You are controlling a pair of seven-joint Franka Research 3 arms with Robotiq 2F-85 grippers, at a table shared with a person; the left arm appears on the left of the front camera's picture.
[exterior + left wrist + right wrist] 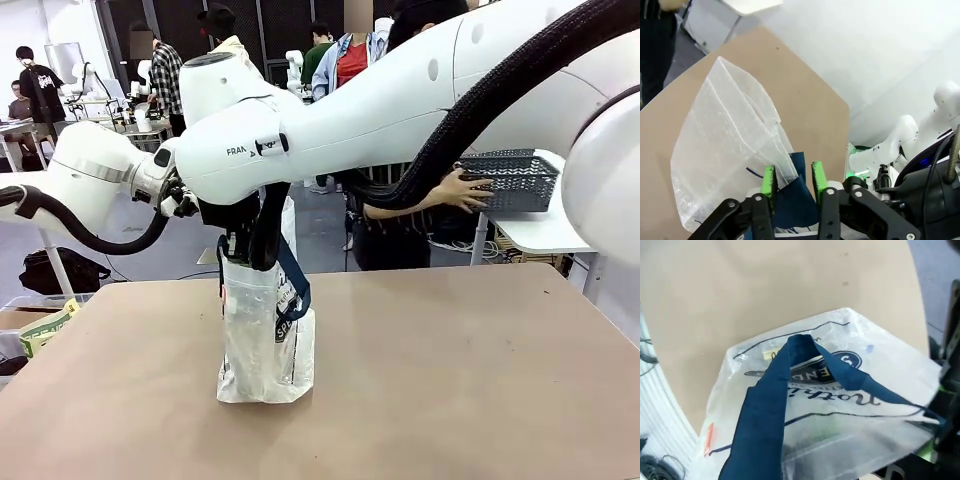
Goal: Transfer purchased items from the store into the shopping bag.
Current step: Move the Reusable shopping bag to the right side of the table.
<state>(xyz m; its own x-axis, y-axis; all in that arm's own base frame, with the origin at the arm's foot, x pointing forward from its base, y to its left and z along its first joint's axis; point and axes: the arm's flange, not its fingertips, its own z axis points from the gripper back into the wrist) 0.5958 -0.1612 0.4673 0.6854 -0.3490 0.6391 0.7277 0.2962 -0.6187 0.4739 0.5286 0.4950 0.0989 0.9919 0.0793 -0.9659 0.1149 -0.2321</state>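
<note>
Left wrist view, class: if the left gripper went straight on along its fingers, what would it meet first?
The navy handle strap lying between its green pads, then the shopping bag just behind. Depth is hard to judge, but the strap looks nearest.

Robotics lab: rows of tables [560,228], people, other rigs.

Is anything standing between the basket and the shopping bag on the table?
Yes. The basket sits on a white side table beyond the main table, under a person's hand. The right arm stretches across in front of it, above the bag. The bag's mouth is pinched at its navy handle between the left end effector's pads.
</note>
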